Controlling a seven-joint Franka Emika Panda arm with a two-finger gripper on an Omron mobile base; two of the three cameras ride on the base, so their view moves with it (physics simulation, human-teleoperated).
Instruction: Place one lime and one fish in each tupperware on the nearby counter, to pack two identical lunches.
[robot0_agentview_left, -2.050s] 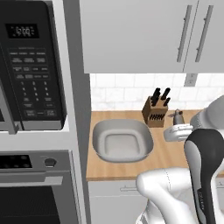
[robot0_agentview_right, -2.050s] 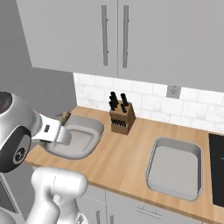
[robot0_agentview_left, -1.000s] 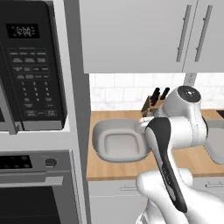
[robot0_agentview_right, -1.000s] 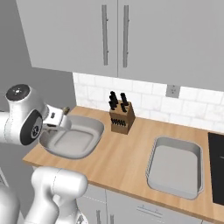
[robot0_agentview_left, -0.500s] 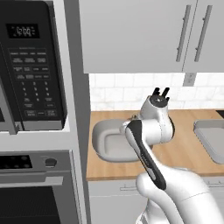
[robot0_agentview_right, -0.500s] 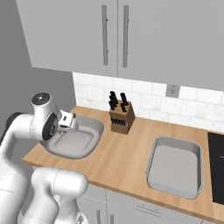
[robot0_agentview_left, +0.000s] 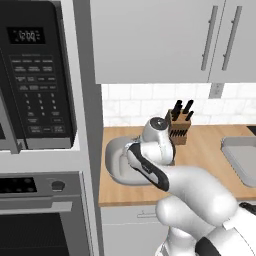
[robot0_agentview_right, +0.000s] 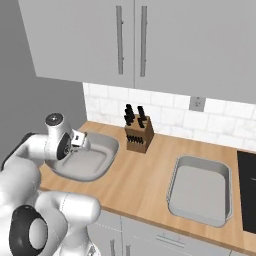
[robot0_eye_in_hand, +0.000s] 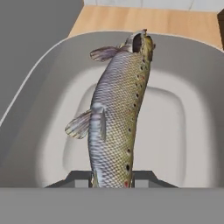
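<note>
While clenched on the fish (robot0_eye_in_hand: 117, 113), hand (robot0_eye_in_hand: 111, 177) above tupperware (robot0_agentview_right: 102, 165), tan counter (robot0_agentview_right: 150, 175).

Glossy white rounded arm (robot0_agentview_left: 200, 187) with a black band, dark joint caps, small dark fingers (robot0_eye_in_hand: 144, 176).

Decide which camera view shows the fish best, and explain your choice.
The hand view: the fish shows from its head down to the fingers, scales and fins clear, held by the gripper over the tub. In both base views the arm hides it.
</note>
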